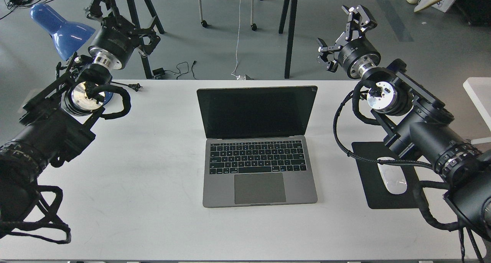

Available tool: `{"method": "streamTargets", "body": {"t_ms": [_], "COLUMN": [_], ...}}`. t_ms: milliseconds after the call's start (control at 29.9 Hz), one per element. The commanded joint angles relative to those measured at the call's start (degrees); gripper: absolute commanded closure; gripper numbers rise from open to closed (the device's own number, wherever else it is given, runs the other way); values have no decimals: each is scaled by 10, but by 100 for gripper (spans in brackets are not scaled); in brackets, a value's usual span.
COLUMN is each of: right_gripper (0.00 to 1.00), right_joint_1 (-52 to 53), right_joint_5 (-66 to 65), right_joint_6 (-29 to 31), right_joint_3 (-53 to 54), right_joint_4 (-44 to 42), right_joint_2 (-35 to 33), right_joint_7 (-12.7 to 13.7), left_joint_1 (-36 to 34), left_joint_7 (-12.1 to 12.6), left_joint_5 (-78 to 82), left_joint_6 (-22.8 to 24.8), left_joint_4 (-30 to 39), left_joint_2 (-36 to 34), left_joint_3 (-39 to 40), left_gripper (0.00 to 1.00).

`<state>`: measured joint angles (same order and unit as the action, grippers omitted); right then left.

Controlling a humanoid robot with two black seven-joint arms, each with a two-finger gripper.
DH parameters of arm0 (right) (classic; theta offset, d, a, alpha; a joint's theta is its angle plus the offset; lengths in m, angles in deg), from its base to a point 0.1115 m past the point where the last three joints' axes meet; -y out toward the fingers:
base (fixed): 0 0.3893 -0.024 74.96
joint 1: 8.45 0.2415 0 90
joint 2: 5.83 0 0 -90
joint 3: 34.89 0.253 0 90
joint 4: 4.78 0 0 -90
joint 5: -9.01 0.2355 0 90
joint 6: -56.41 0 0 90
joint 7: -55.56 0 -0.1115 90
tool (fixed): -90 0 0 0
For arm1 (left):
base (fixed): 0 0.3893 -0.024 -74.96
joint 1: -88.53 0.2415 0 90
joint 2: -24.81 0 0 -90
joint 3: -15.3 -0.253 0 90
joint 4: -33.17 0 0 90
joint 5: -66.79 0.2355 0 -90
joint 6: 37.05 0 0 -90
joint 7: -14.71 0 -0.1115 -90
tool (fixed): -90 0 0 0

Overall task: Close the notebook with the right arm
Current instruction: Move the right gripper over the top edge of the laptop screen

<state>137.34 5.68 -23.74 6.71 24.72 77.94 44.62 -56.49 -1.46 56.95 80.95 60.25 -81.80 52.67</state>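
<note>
- The notebook [257,146] sits open in the middle of the white table [145,186], its black screen upright and facing the robot, keys and trackpad bare.
- The right arm [422,129] reaches in from the right edge, raised above the table's right part, well apart from the notebook.
- The right gripper [347,36] hangs beyond the table's far edge, fingers spread, holding nothing.
- A white mouse [392,175] lies on a black mouse pad [374,186] under the right arm.
- The left gripper [126,27] is up at far left, fingers spread, empty.
- A blue lamp [61,27] stands behind the left arm.
</note>
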Motion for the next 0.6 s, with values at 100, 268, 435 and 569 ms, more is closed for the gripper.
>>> {"method": "streamTargets", "body": {"t_ms": [100, 268, 435, 569], "right_gripper": [0, 0, 0, 0], "right_joint_1": [-5, -6, -9, -16], "right_joint_5": [0, 1, 1, 1], "right_joint_6": [-18, -25, -24, -22], "right_joint_3": [-8, -40, -43, -45], "right_joint_4": [-1, 0, 7, 27], "right_joint_2": [20, 23, 23, 23], "right_joint_7": [-1, 0, 2, 5], "left_joint_1": [0, 0, 0, 0], "left_joint_7": [0, 0, 0, 0], "left_joint_5": [0, 0, 0, 0], "left_joint_6": [0, 0, 0, 0], "left_joint_4": [1, 1, 1, 1], "left_joint_2": [0, 0, 0, 0], "left_joint_3": [0, 0, 0, 0], "left_gripper": [0, 0, 0, 0]}}
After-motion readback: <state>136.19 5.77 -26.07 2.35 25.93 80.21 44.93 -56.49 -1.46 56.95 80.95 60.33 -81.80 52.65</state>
